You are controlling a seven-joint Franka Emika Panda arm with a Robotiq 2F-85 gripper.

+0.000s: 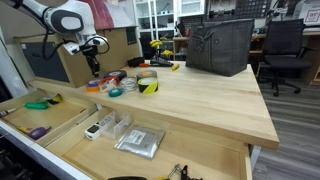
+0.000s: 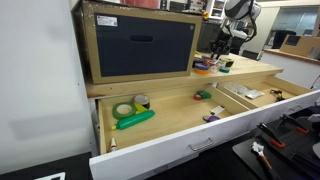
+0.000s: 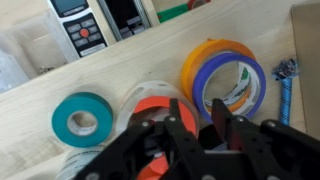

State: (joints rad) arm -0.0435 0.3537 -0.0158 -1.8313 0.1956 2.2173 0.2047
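Note:
My gripper point(image 3: 197, 112) hangs just above a cluster of tape rolls on the light wooden tabletop point(image 3: 30, 95). Its two black fingers are a little apart with nothing between them. Right under the fingers lies an orange roll point(image 3: 150, 110) inside a clear roll. A teal roll point(image 3: 80, 118) lies to its left, and a blue roll stacked on a yellow one point(image 3: 232, 80) to its upper right. In both exterior views the gripper point(image 1: 92, 68) point(image 2: 216, 55) points down over the rolls point(image 1: 100, 86) point(image 2: 205, 67). A yellow-and-black roll point(image 1: 148, 84) stands a little further along.
A dark grey bag point(image 1: 220, 45) stands at the table's back. The open drawers point(image 1: 60, 125) below the edge hold a green tool point(image 1: 38, 104), a remote-like device point(image 3: 80, 30) and a plastic bag point(image 1: 138, 142). A cardboard box point(image 2: 140, 45) stands on the table's other end, above a green roll point(image 2: 124, 110) in one drawer.

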